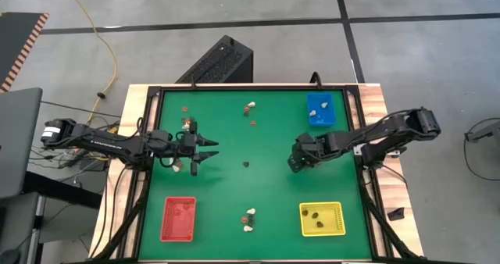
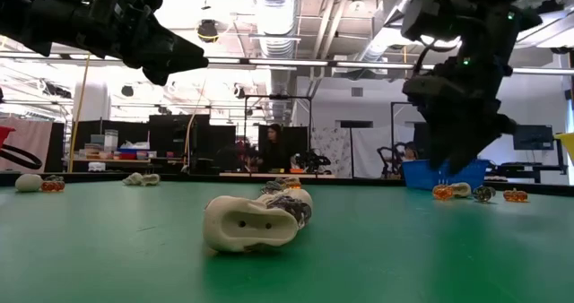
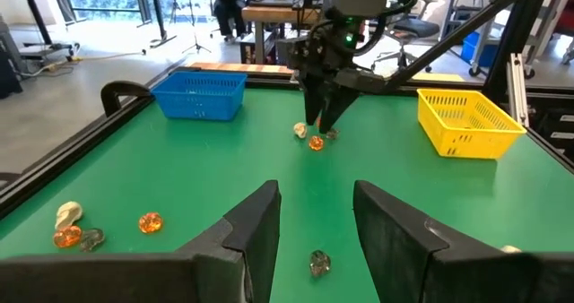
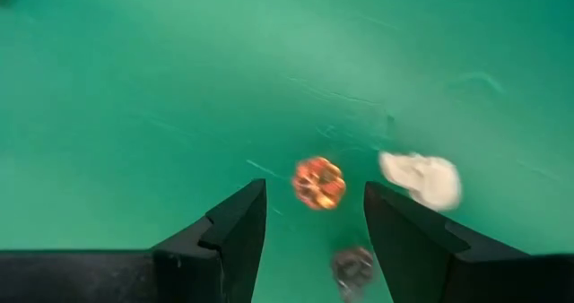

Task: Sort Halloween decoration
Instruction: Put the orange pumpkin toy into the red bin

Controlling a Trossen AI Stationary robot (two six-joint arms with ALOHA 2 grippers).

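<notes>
Small cream, orange and dark trinkets lie scattered on the green table. My right gripper [image 1: 295,161] [image 4: 314,188] points down, open, over a cluster of three: an orange trinket [image 4: 317,183] shows between its fingers, a cream one [image 4: 421,179] and a dark one [image 4: 352,267] beside it. In the high view the gripper hides this cluster. My left gripper [image 1: 209,151] [image 3: 316,195] hovers open, level, at the table's left middle, facing right, with a dark trinket [image 3: 318,264] [image 1: 245,164] ahead of it. A cream skull-like trinket [image 2: 256,222] lies near the near edge.
The red tray [image 1: 178,217] sits near left, the yellow tray [image 1: 322,219] near right with dark trinkets inside, the blue tray [image 1: 320,108] far right holding two cream ones. More trinkets lie at the far middle [image 1: 248,108], beside the left gripper [image 1: 178,166] and near the near edge [image 1: 250,213].
</notes>
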